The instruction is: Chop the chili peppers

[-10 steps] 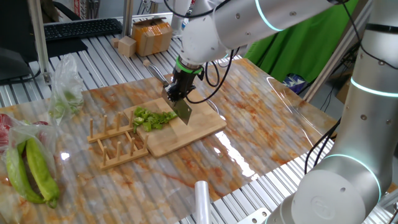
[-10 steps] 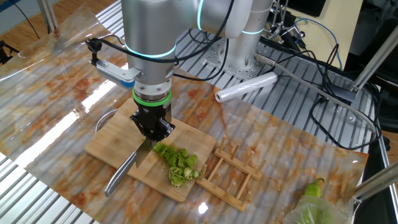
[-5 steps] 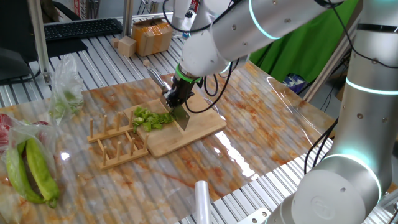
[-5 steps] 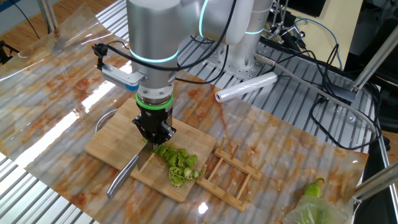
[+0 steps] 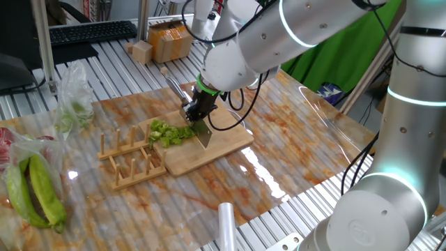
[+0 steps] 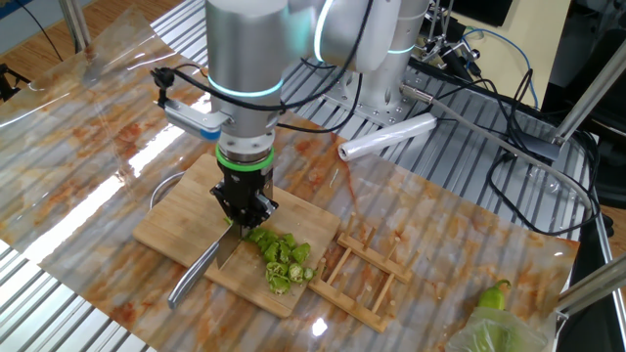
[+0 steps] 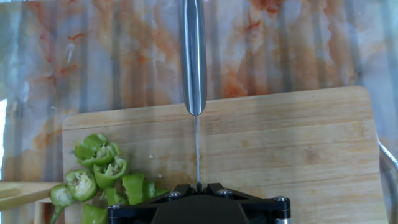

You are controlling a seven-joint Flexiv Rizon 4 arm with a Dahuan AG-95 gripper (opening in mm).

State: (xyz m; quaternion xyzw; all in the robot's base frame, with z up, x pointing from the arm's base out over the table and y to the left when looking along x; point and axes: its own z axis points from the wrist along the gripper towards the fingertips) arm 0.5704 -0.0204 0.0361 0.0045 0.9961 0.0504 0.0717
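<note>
I see the chili peppers cut into small green bits, lying in a pile on the wooden cutting board. Right next to the pile stands my knife, its blade down on the board and its shiny handle sticking out past the edge. My tool points straight down and is pinching the knife blade tight. The big silver arm bends down over it from above. The board sits on the tabletop, beside a wooden rack.
</note>
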